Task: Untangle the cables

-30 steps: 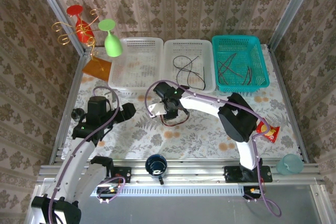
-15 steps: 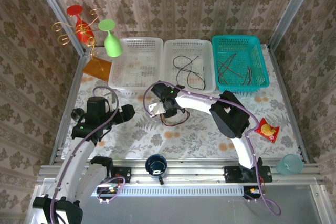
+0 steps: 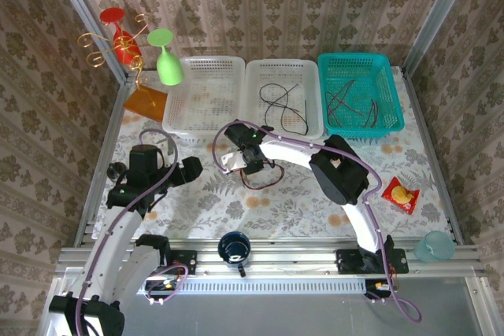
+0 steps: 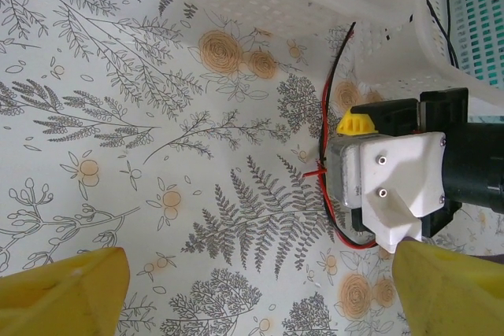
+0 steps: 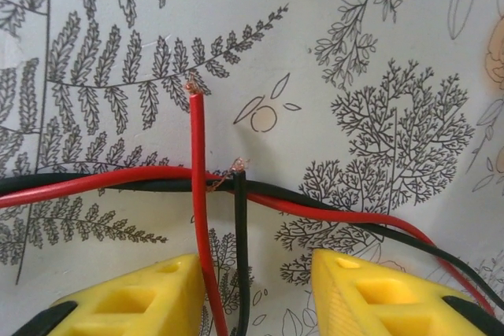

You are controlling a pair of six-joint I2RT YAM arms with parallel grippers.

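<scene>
**Overhead and wrist views of the two-arm workcell.** The table (image 3: 197,206), covered by a botanical-print cloth, carries three baskets along its far edge. These are a left white basket (image 3: 211,60), a middle white basket (image 3: 282,63) holding looped black cables (image 3: 285,105), and a teal basket (image 3: 354,57) holding dark cables (image 3: 354,108) (their exact colours are too fine to tell from above).

The right arm (image 3: 339,171) reaches leftward across the table centre, and the left arm (image 3: 114,234) lies along the left side. The left gripper (image 4: 260,289) hovers above bare cloth, its yellow fingers spread wide with nothing between them.

The right gripper (image 5: 256,289) is lowered just in front of the middle white basket. Its jaws are partly spread and straddle two cable ends without pinching either. A red cable (image 5: 197,194) lies against the inner edge of one finger (image 5: 134,297), a black cable (image 5: 240,265) lies just beside it, and a gap remains to the other finger. Both ends show bare copper strands and cross a red and black pair (image 5: 94,182) running sideways on the cloth.

A dark mug (image 3: 234,246) stands at the near edge, between the arm bases.
</scene>
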